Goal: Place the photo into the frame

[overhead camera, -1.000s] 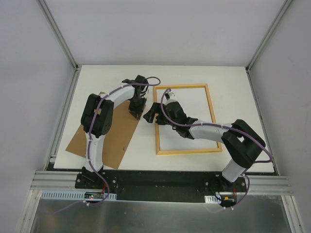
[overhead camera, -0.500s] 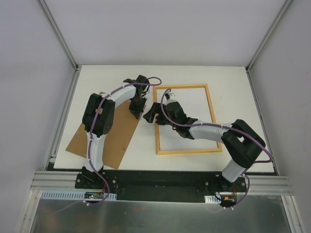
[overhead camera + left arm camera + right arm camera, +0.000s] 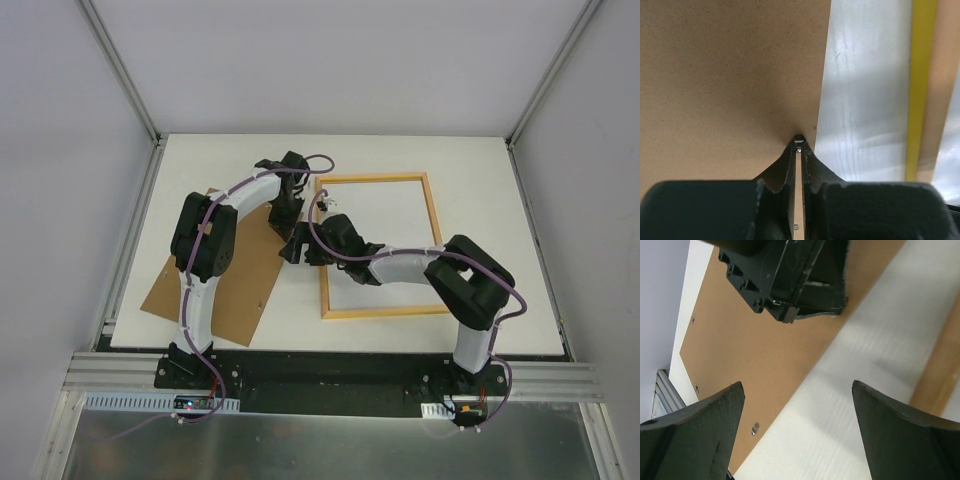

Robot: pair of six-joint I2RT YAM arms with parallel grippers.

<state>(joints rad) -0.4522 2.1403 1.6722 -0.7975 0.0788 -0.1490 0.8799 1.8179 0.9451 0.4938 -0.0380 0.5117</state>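
Note:
The frame [image 3: 436,240] lies flat right of centre, pale wood side up; the left wrist view shows its yellow edge [image 3: 921,85]. The photo is not in view. The plain brown backing board [image 3: 225,280] lies left of the frame. My left gripper [image 3: 283,222] is shut, its tips [image 3: 798,137] down on the board [image 3: 730,75] close to its right edge. My right gripper [image 3: 292,250] is open and empty, just off the board's right edge [image 3: 765,350], between board and frame. It faces the left gripper [image 3: 790,275].
White table [image 3: 400,160] with grey walls on three sides. The frame's left rail [image 3: 940,375] lies close on the right gripper's right. A narrow strip of bare table [image 3: 865,100] separates board and frame.
My right gripper has moved left, from over the frame's left rail to the board's right edge beside the left gripper. The left gripper, board and frame have hardly moved.

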